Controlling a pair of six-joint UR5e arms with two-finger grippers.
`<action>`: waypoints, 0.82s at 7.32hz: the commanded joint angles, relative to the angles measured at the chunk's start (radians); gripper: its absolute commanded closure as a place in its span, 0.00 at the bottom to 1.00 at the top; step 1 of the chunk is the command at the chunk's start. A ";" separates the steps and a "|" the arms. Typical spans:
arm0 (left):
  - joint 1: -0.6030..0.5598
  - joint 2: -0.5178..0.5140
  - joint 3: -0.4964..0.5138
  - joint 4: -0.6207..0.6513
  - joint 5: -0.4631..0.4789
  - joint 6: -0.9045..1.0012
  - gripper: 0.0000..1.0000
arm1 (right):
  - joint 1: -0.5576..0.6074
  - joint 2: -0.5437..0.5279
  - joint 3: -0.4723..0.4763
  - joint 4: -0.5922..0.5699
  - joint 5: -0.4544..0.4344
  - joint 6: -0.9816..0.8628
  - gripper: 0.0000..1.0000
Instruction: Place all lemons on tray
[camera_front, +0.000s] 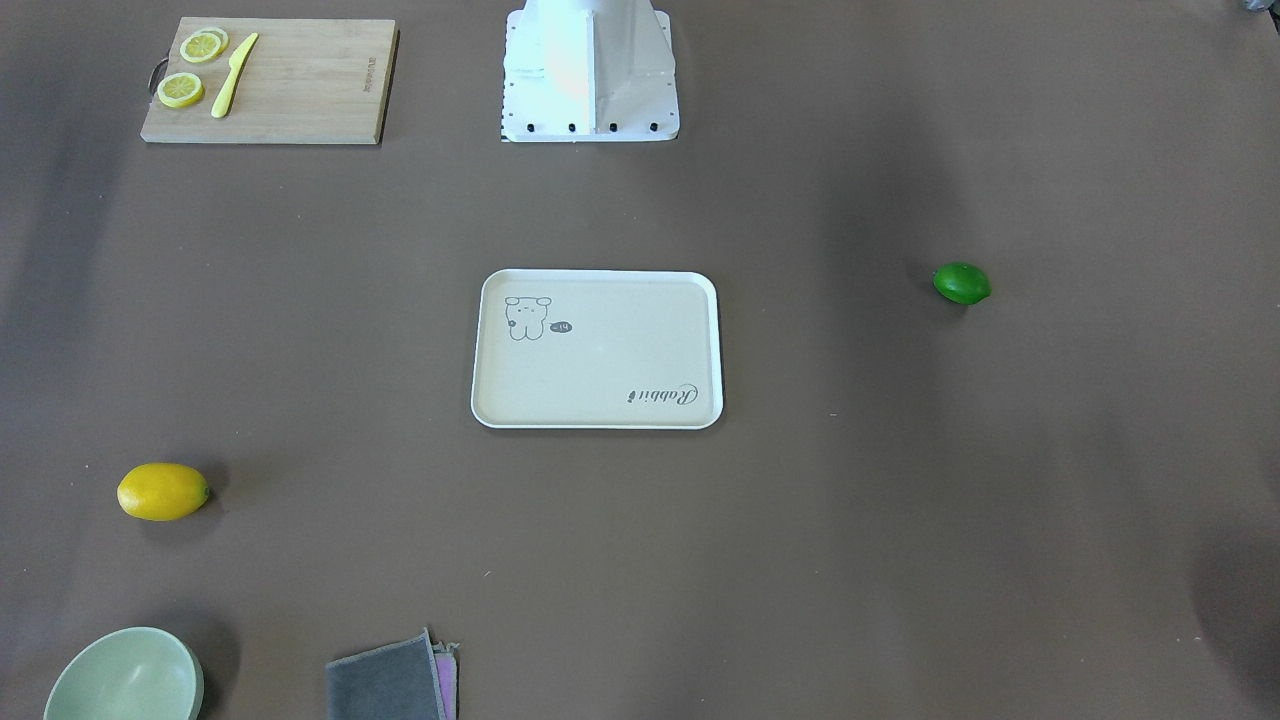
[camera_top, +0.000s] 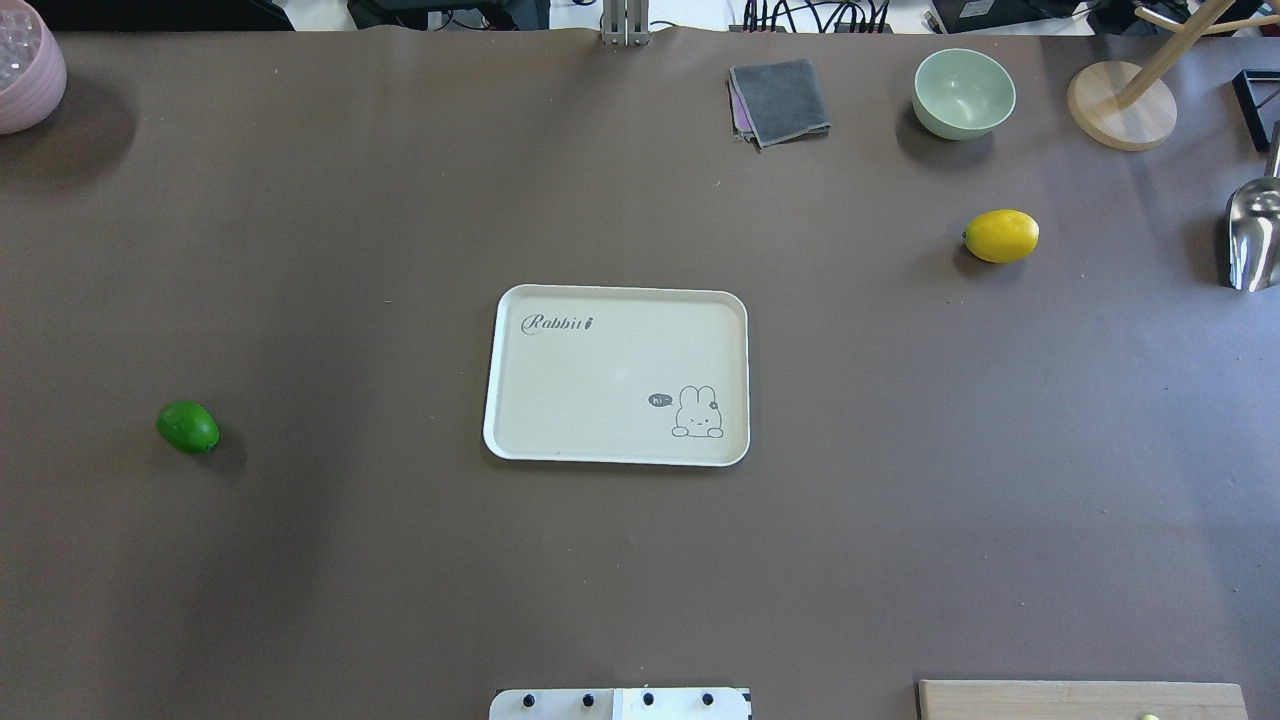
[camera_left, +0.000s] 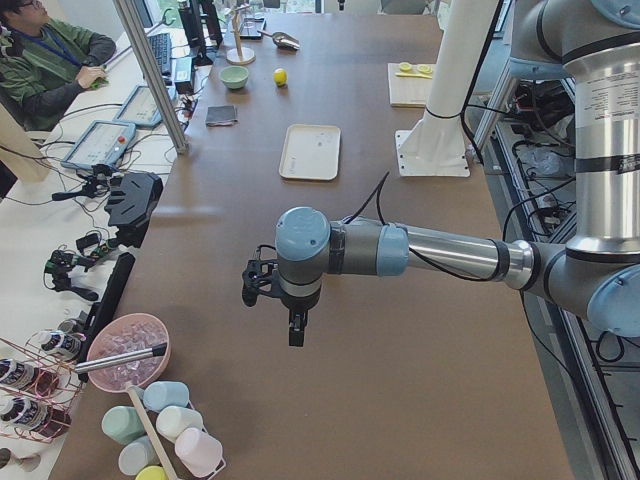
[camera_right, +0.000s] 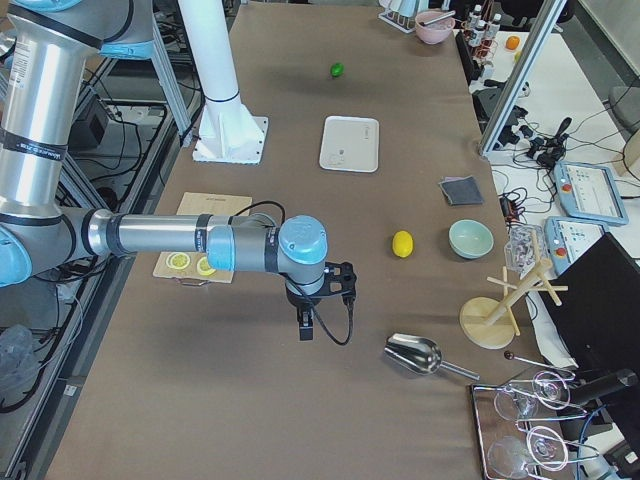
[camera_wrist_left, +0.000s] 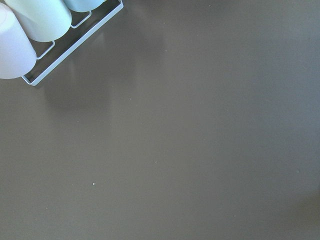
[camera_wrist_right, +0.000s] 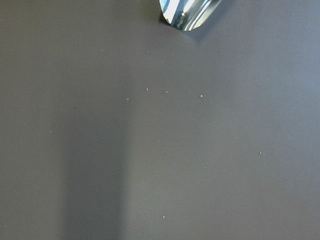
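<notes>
Starting with the front-facing view: neither lemon is on the tray (camera_front: 610, 365), so the task stands at its first step. The tray is flat, matte cream-white, with rounded corners and a low raised rim, and lies mid-desk (camera_front: 900, 520) on the brown surface. The yellow lemon (camera_front: 162, 491), a glossy oval, lies well apart from it toward the robot's right. The green lemon (camera_front: 962, 283), glossy with pointed tips, lies well apart toward the robot's left. A bamboo cutting board (camera_front: 300, 90) by the base carries thin lemon slices (camera_front: 181, 90) and a yellow knife (camera_front: 234, 75); these are not task items.

Overhead view: no arm in frame. A pale green bowl (camera_top: 964, 92) and a shiny metal scoop (camera_top: 1253, 235) sit near the yellow lemon.

Left side view: the left claw (camera_left: 296, 335) hangs over the desk, pointing down. Nothing seen in it; how far it is open, cannot tell.

Right side view: the right claw (camera_right: 306, 328) hangs near the scoop. Its opening cannot be told either, and nothing is seen held.

Wrist views: left shows desk and pastel cups (camera_wrist_left: 30, 25); right shows desk and the scoop's edge. No lemon in either.

Judgement: next comes a long reach, each arm to the lemon on its own side. Both fruits are smooth and rounded, likely to roll, so grip across the short axis, centred.
</notes>
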 joint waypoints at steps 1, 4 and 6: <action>-0.002 0.001 -0.042 -0.001 0.000 -0.002 0.02 | 0.000 0.007 0.023 0.003 0.003 0.001 0.00; 0.002 -0.052 -0.067 -0.057 -0.005 -0.011 0.02 | 0.019 0.049 0.075 0.003 -0.005 0.015 0.00; 0.010 -0.115 -0.001 -0.317 -0.015 -0.015 0.02 | 0.123 0.088 0.075 0.003 0.000 0.018 0.00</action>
